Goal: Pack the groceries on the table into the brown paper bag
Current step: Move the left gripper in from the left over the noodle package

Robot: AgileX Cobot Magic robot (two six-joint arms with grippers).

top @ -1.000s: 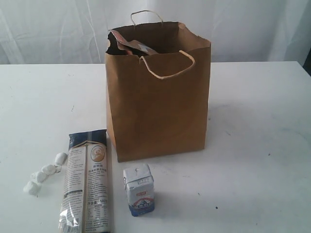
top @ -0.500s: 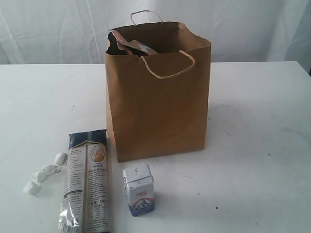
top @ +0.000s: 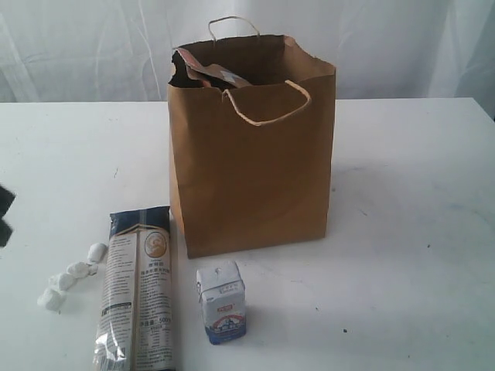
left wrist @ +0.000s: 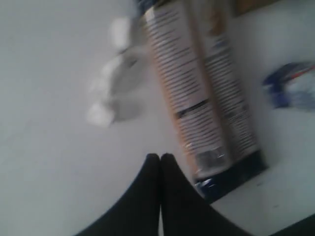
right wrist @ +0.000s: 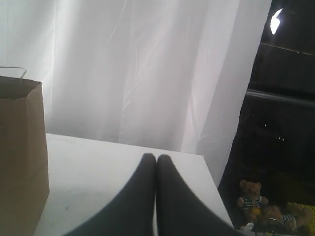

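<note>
Standing upright on the worktop [top: 410,232], the brown paper bag [top: 251,154] has the orange-labelled brown pouch [top: 209,73] poking from its top. On the near side lies the long noodle packet [top: 139,286], with the white wrapped sweets [top: 69,274] to its left and the small white-blue carton [top: 222,301] standing to its right. The left tool [left wrist: 160,157] and the right tool [right wrist: 156,158] are each pressed together, holding nothing.

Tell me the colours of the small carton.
The small carton is white and blue; exterior view.
</note>
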